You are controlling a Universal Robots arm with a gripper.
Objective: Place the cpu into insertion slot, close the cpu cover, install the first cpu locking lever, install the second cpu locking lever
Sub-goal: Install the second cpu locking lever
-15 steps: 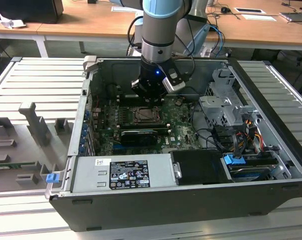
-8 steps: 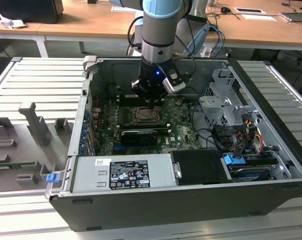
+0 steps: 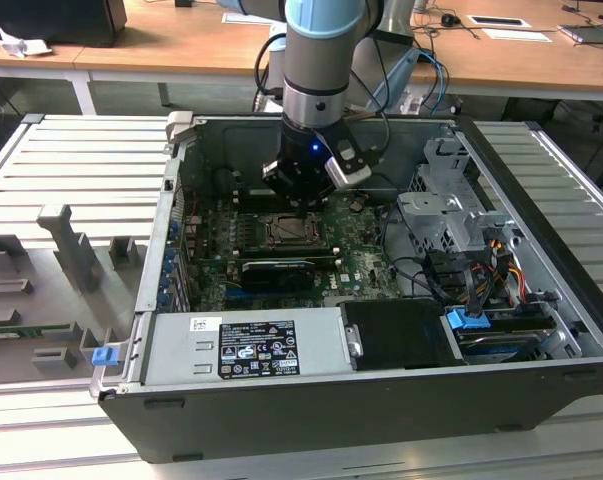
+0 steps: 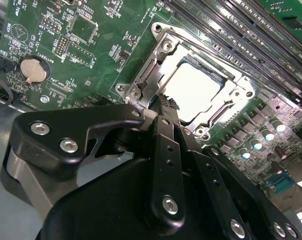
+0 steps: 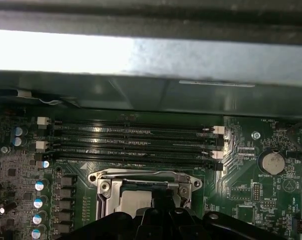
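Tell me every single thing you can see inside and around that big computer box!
computer case: one, black, open, on the ribbed grey table.
motherboard: one, green, on the case floor.
insertion slot: one, silvery rim, mid-board.
cpu: one, pale, lying in the slot.
cpu cover: one, silvery frame, around the chip.
memory slots: about eight, black, on both sides of the slot.
coin battery: one, silver, on the board.
power supply: one, grey, at the case front.
arm: one, silver-blue.
tool: one, black, at the cover's edge.

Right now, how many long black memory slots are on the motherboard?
About 8 memory slots, lying side by side in two banks, one on each side of the cpu cover; some are partly hidden.
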